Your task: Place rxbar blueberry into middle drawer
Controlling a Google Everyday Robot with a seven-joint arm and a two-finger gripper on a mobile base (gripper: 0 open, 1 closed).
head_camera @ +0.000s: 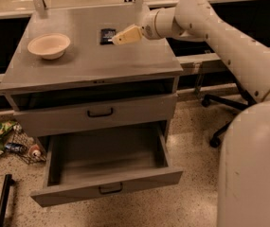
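1. While the cream two-finger pincer [117, 38] hovers low over the back part of the flat grey cabinet top [92, 63], its tips point left toward the small flat dark blue-black wrapped snack bar [107, 35].
2. Whether the pincer is wide or narrow I cannot tell.
3. Below the pincer the speckled pale floor [191, 141] spreads around the cabinet, and behind it runs a long counter edge against a dark wall.
4. To the pincer's right the thick white robot arm [229, 46] reaches in, and past it, lower down, stands a black wheeled office chair base [222, 112].
5. Counted: one snack bar, one cream round bowl [49, 45], two drawers.
6. The bowl sits well to the left of the pincer on the same top, apart from the bar.
7. Straight below the pincer is the grey drawer with the taller front and black curved handle [100, 113], almost pushed in.
8. Lower again is the wide grey metal tray drawer with a narrow front panel [108, 167], pulled far out.
9. The snack bar lies flat on the cabinet top, just at the pincer's tips on their left side; whether they touch it I cannot tell.
10. Far down to the pincer's left, on the floor, lie green wrappers and a small wire basket [11, 143].
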